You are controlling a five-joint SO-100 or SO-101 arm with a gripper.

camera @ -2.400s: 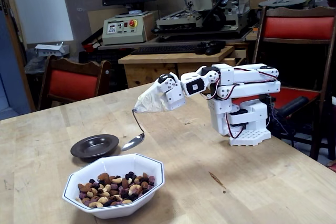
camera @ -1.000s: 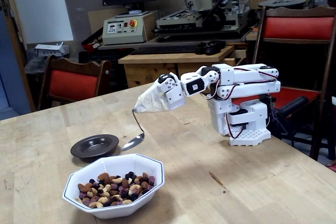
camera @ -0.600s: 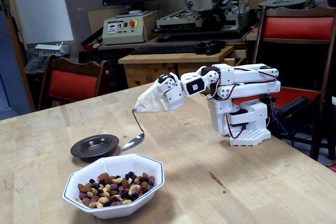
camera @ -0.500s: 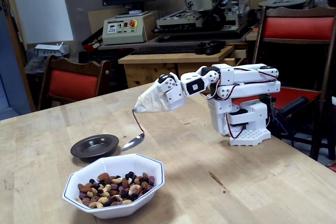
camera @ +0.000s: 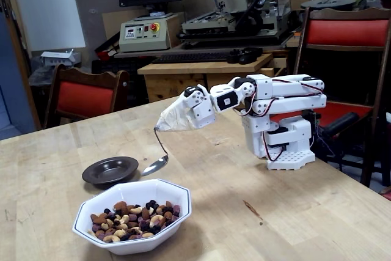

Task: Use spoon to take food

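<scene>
In the fixed view my white arm stretches left from its base. My gripper is wrapped in beige tape or cloth and is shut on the spoon, a thin curved silver one. The spoon hangs down with its bowl just above the table, right of the dark saucer and behind the white bowl. I see nothing in the spoon's bowl. The food, mixed brown almonds, pale cashews and dark pieces, lies in the white octagonal bowl at the front. The spoon is behind and above the bowl's far rim, apart from the food.
A small dark round saucer sits left of the spoon, empty. The arm's base stands at the right on the wooden table. Red chairs stand behind the table's far edge, with benches and machines beyond.
</scene>
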